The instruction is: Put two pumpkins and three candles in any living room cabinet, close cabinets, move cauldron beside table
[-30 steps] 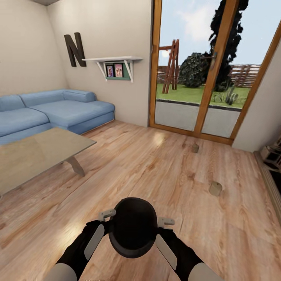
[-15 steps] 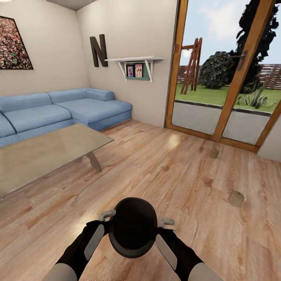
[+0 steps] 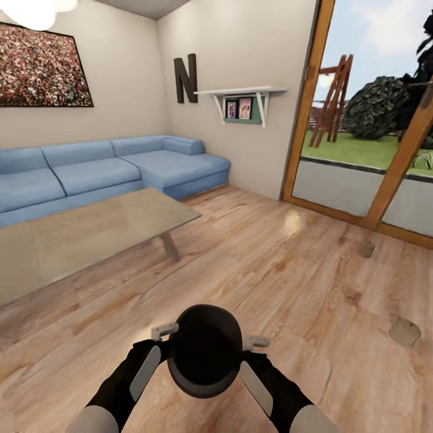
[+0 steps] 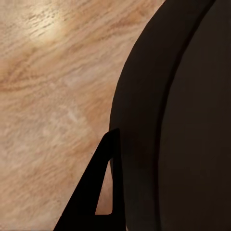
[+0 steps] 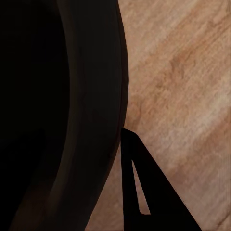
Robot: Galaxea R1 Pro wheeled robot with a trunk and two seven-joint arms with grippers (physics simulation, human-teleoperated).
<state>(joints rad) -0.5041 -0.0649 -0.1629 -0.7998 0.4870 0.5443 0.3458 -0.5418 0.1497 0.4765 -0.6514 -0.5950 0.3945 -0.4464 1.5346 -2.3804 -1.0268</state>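
Between my left gripper and right gripper, both clamped on its rim, the cauldron sat with the table ahead-left.

Bright daylight from the glass door, glare patch on floor, wide-angle stretching at edges

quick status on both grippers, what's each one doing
Left gripper: pressed against the left side of the cauldron; cannot tell if open or shut.
Right gripper: pressed against the cauldron's right side; cannot tell either.
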